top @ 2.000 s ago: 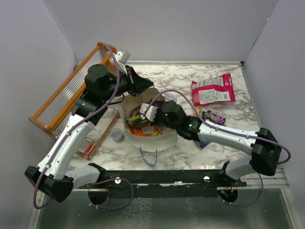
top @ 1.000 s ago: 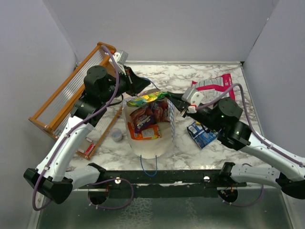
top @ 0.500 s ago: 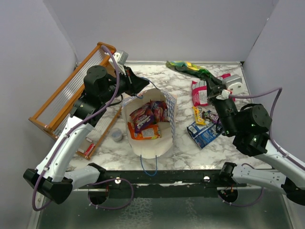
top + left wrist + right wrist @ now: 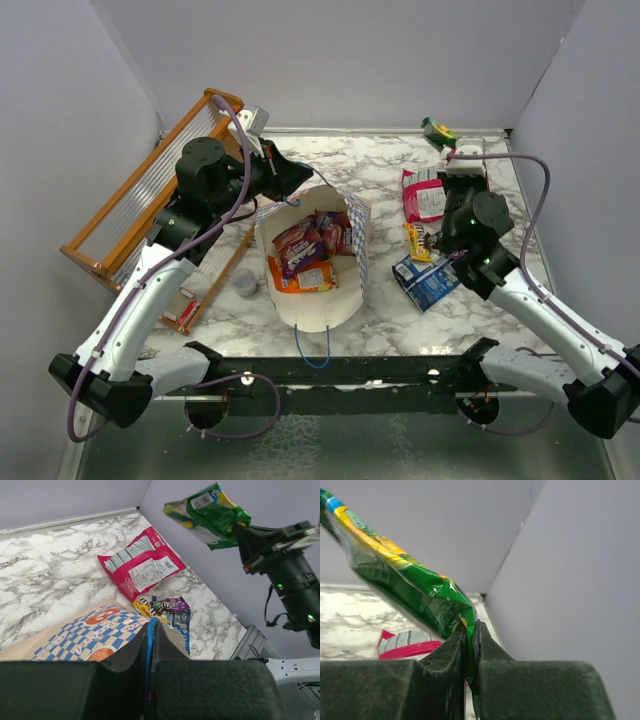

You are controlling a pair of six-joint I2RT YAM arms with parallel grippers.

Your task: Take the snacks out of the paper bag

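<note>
The checkered paper bag (image 4: 315, 260) stands open mid-table, and my left gripper (image 4: 293, 186) is shut on its blue string handle (image 4: 148, 647) at the far rim. Orange and purple snacks (image 4: 303, 262) show inside. My right gripper (image 4: 449, 145) is raised at the back right corner, shut on a green packet (image 4: 437, 130) that hangs in the air (image 4: 415, 597). On the table right of the bag lie a pink-red pouch (image 4: 424, 196), a yellow bar (image 4: 414, 243), a purple wrapper (image 4: 447, 244) and a blue packet (image 4: 424, 281).
An orange wooden rack (image 4: 150, 205) leans at the left. A small grey-blue cup (image 4: 246, 285) sits by the bag's left side. Grey walls close in the table at the back and right, close to my right gripper.
My right gripper lifted the green packet out of the bag and swung it right and back to the far right corner. The left gripper kept hold of the handle.
</note>
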